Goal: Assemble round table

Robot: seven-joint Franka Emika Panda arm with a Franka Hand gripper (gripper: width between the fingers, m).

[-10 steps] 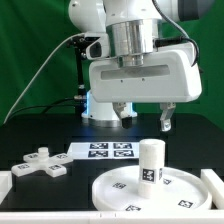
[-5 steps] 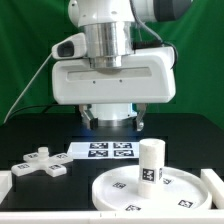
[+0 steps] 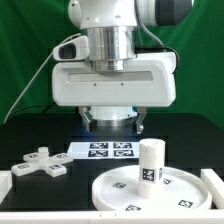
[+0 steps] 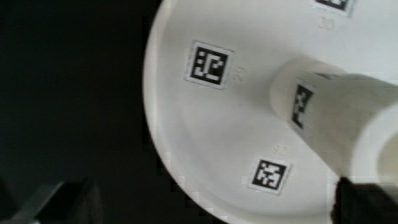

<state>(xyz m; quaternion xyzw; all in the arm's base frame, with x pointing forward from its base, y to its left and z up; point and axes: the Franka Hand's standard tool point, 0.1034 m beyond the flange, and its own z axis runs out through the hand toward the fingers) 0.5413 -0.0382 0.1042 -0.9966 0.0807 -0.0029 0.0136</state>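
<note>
The white round disc [image 3: 125,192] lies flat at the front, on the exterior view's right. The short thick leg [image 3: 151,163] stands upright on its middle. The cross-shaped foot piece [image 3: 38,165] lies on the black table at the exterior view's left. My gripper [image 3: 114,121] hangs open and empty above and behind the disc, over the marker board [image 3: 108,151], touching nothing. In the wrist view the disc [image 4: 205,130] and the leg [image 4: 347,105] show below the gripper [image 4: 210,205], with two dark fingertips [image 4: 365,197] at the bottom edge.
A white rim [image 3: 214,184] stands at the front edge on the exterior view's right, and another white edge [image 3: 5,182] at the left. A green curtain [image 3: 30,60] hangs behind the arm.
Since one second ago my gripper has swung toward the exterior view's left and turned square to the camera. In the last half second it has barely moved. The parts have not moved.
</note>
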